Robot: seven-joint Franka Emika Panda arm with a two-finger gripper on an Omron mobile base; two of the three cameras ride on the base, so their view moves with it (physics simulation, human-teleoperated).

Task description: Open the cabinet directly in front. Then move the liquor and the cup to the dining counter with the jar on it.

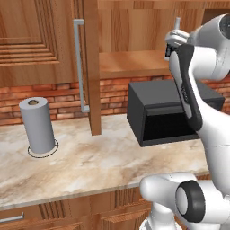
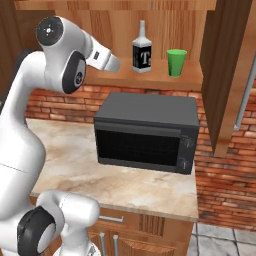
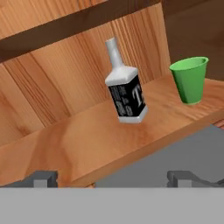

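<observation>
Left base view: the cabinet (image 1: 54, 40) stands open, one door edge-on with its long silver handle (image 1: 80, 65) running vertically. The paper-towel roll (image 1: 38, 126) stands on the marble desk (image 1: 90, 161) at 9 o'clock from the black microwave (image 1: 166, 117).

Right base view: the liquor (image 2: 142, 49) stands upright on the cabinet shelf (image 2: 150, 77), neck pointing to 12 o'clock, label facing out. The cup (image 2: 176, 62) stands just beside it at 3 o'clock, mouth up.

Hand view: the tool (image 3: 116, 177) has its tips spread wide, holding nothing, short of the shelf. Here the bottle's long axis leans toward 11 o'clock.
</observation>
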